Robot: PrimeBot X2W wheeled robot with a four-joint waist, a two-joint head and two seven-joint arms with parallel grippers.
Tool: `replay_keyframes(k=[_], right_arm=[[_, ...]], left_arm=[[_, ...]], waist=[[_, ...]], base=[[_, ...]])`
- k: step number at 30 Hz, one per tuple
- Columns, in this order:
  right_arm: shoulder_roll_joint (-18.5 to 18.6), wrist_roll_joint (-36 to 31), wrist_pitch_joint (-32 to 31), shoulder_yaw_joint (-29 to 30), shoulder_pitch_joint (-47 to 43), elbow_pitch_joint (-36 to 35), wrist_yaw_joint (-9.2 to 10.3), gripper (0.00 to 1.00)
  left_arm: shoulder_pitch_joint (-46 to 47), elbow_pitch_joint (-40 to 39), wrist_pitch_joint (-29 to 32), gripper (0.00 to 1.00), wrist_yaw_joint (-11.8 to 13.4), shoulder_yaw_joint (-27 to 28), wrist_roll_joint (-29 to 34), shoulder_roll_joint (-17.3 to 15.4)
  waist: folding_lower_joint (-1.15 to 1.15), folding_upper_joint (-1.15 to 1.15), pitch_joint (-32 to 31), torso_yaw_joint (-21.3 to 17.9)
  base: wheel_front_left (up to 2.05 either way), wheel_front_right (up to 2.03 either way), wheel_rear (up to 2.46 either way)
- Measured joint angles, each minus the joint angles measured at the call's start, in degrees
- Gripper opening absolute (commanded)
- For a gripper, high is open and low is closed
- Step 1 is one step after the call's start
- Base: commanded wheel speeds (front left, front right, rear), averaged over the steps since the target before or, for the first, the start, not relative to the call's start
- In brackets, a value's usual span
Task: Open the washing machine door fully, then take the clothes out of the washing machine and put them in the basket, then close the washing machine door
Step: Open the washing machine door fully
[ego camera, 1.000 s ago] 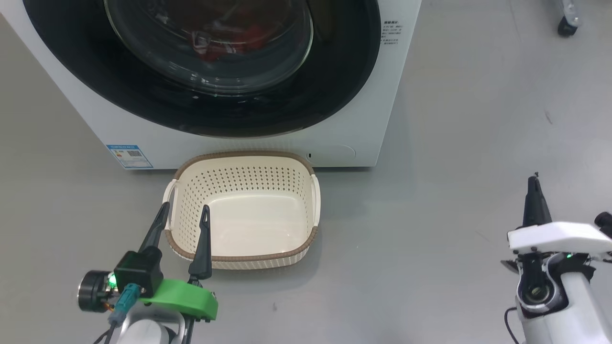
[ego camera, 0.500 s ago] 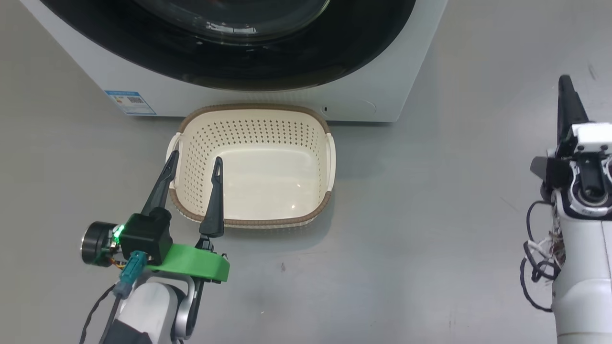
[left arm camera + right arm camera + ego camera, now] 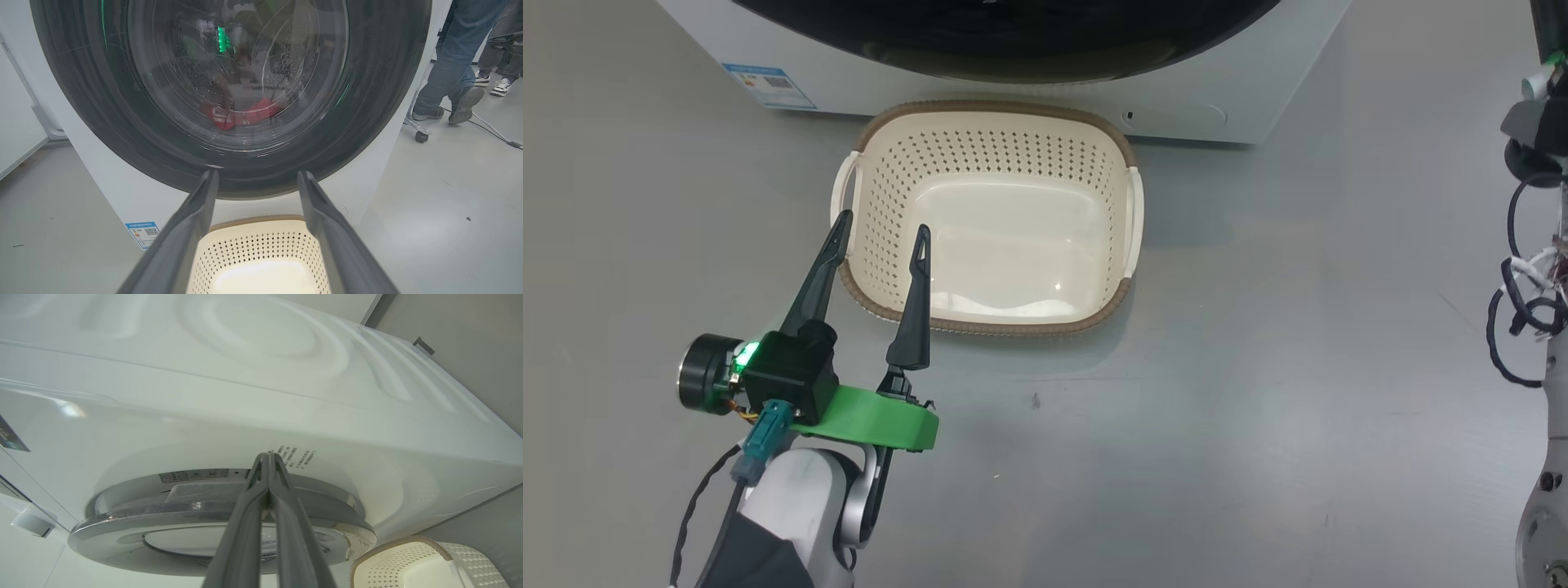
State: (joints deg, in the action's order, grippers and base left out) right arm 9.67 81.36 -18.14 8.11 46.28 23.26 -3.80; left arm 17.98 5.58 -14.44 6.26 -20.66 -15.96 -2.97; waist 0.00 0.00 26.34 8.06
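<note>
- Washing machine [image 3: 1282,73]: a white front-loader at the top of the head view, with a small blue label [image 3: 769,84] low on its front.
- Door [image 3: 233,90]: glossy black ring around a clear glass bowl. In the left wrist view it lies flat against the machine front and looks shut.
- Clothes [image 3: 241,116]: a red bundle with white marks, seen through the glass, lying low in the drum.
- Basket [image 3: 988,151]: cream with a brown rim, standing empty on the grey floor just in front of the machine, below the door. Cannot tell whether its far rim touches the machine.
- Left gripper [image 3: 884,222]: fingers spread wide with nothing between them. In the head view it sits at the basket's near left corner, one tip over the rim and the other over the inside. Height above the basket cannot be told.
- In the left wrist view, the fingers frame the basket and the door's lower edge.
- Right gripper [image 3: 268,457]: fingers pressed together, holding nothing. The tips point at the door's silver edge, near small printed text on the white front. Contact cannot be told.
- Right arm [image 3: 1547,327]: pale, with looped black cables, at the right edge of the head view.
- A person's legs [image 3: 453,61] in jeans stand to the right of the machine, beside a caster wheel [image 3: 419,136].
</note>
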Motion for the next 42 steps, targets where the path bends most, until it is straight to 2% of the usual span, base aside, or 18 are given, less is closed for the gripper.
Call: replay_keyframes(k=[6, 12, 20, 21, 25, 42], right_arm=[[1.49, 0.29, -5.35, -3.15, 5.37, 0.90, 0.93, 0.00], [1.62, 0.29, -8.69, -5.53, 10.27, 2.30, 1.00, 0.00], [1.94, 0.20, -10.85, -6.66, 14.98, 4.70, 2.01, 0.00], [2.05, 0.20, -11.29, -6.66, 15.95, 5.22, 2.71, 0.00], [3.02, 0.04, -11.38, -6.54, 17.78, 6.71, 3.49, 0.00], [3.35, 0.93, -16.14, -7.59, 22.30, 11.58, 3.44, 0.00]], left_arm=[[0.99, 0.23, 0.00, 1.00, -0.01, -0.68, 0.42, 0.20], [1.37, 0.93, -0.01, 1.00, -0.01, -1.29, 0.85, 0.32], [2.27, 1.24, 0.00, 1.00, -0.05, -2.08, 1.13, 0.53], [2.35, 1.34, -0.01, 1.00, -0.07, -2.59, 1.13, 0.54], [2.75, 1.37, 0.00, 1.00, -0.08, -3.27, 1.12, 0.71], [3.47, 1.40, -0.01, 1.00, -0.08, -3.21, 1.12, 0.83]], waist=[[0.00, 0.00, 2.05, 1.78], [0.00, 0.00, 3.25, 3.20], [0.00, 0.00, 3.88, 4.62], [0.00, 0.00, 3.97, 4.85], [0.00, 0.00, 4.21, 5.61], [0.00, 0.00, 5.03, 6.53]], base=[[0.00, 0.00, 0.00], [0.00, 0.00, 0.00], [0.00, 0.00, 0.00], [0.00, 0.00, 0.00], [0.00, 0.00, 0.00], [0.00, 0.00, 0.00]])
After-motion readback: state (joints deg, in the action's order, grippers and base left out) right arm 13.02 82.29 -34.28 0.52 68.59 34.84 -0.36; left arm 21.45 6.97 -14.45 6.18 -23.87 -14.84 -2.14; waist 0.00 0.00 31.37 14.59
